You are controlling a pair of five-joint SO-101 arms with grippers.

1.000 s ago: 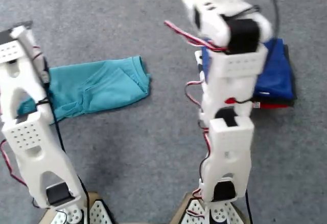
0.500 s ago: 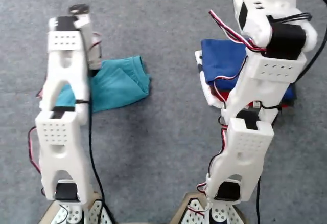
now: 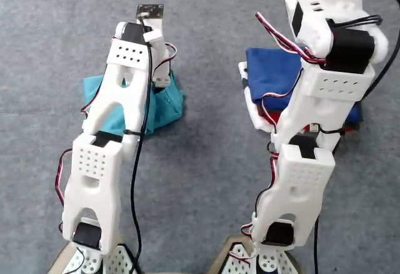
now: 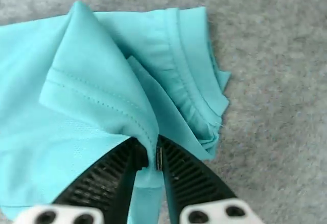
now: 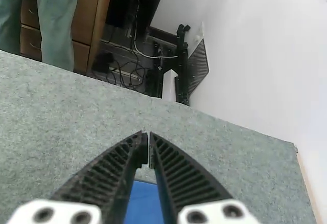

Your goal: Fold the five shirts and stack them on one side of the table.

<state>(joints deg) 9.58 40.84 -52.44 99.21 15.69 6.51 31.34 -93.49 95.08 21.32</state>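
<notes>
Slippage is the main worry here. The left claw (image 4: 148, 160) is pinching only a thin ridge of the soft teal cotton shirt (image 4: 102, 75), right at a stitched hem, and the rest of the garment hangs off that one point in loose, uneven layers. If the fold is carried across by so small a bite, the cloth could pull free partway and drop in a heap rather than a flat panel.

The shirt lies on the left half of the grey felt-covered bench (image 3: 206, 161), bunched under the left arm. Its right edge shows several rumpled plies in the left wrist view. Dragging the pinched layer over them would likely trap creases, or pull the whole bundle along the felt instead of turning it over.

The stack of folded shirts, topped by a blue one (image 3: 272, 71), sits on the right side, partly under the right arm. The right claw (image 5: 148, 152) is pressed together on nothing, raised above the stack's far edge. A low swing by that arm could knock the pile askew. With no second hold on the teal shirt, nothing pins it against sliding.
</notes>
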